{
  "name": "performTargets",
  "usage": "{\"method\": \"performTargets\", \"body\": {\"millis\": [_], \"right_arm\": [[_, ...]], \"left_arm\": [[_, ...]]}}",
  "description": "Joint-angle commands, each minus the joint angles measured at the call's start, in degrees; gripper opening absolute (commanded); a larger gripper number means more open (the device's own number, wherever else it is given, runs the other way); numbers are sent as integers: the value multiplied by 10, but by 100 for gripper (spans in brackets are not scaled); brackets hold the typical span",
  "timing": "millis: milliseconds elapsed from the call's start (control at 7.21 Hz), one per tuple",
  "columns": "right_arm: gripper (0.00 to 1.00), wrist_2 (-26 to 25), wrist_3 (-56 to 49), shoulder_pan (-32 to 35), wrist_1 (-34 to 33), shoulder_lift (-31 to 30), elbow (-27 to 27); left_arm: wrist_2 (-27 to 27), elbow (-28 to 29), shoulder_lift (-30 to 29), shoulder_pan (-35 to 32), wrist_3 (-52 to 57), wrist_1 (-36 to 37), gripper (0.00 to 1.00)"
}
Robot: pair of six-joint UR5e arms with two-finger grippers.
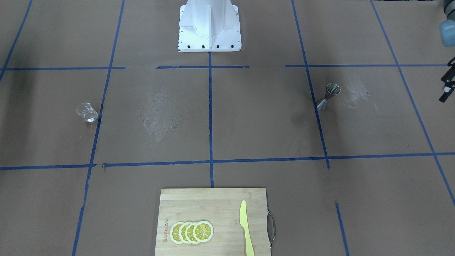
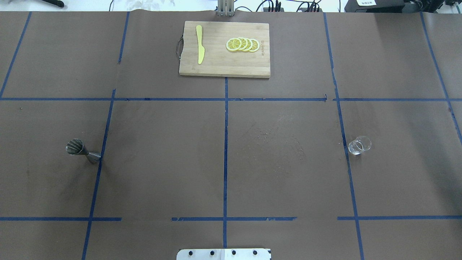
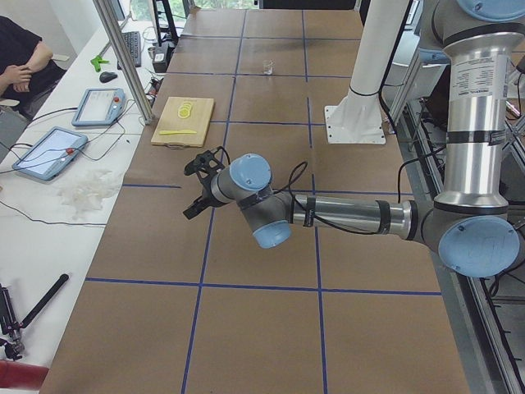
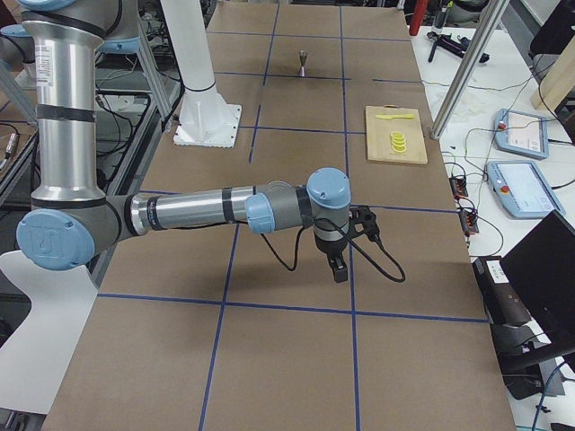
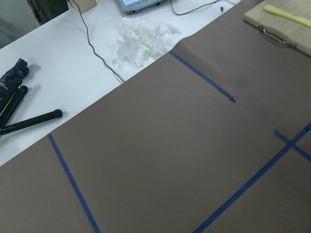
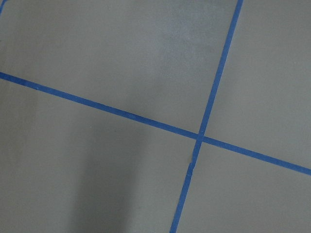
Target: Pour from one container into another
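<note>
- Step in hand, as I read it: very start, pre-grasp. Nothing is held and nothing poured yet.
- Small clear glass cup w/ wide rim [image 2: 359,145] stands upright on the robot's right side of the brown paper-covered table [image 2: 162,162], just beside a blue tape line. Can't tell if there's liquid in it.
- Small shiny steel hourglass-shaped jigger [image 2: 83,151] stands upright on the robot's left side, base touching a tape line. It's well apart from the cup, w/ the whole centre of the table between them.
- Left gripper [image 3: 195,205] hangs above the table near its left end, well away from the jigger. Empty, but can't tell whether the jaws are apart or together.
- Right gripper [image 4: 339,268] hangs above the table's right end, pointing down, far from the cup. Also empty, jaw state not readable.
- Both wrist cams show mostly paper and tape, no task item.
- Next move, prob.: left arm travels to the jigger, comes in level w/ jaws wide and grips the wall below the rim. Steel is slippery, so a centred, firm grip is needed.
- The jigger's mouth is narrow and the thing looks tippy. The left arm may need to steady it or bring it toward the centre before the pour.
</note>
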Motion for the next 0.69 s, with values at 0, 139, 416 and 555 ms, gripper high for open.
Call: {"method": "performTargets", "body": {"millis": [0,139,416,555], "right_arm": [[100,0,0,1,0,-5,-1],[100,0,0,4,0,-5,0],[100,0,0,5,0,-5,1],[100,0,0,5,0,-6,1]], "left_arm": [[140,-43,50,112,-123,-89,100],[164,-74,73,140,-156,-111,100],[217,-109,110,196,-168,-166,100],[288,-110,111,252,-201,-174,100]]}}
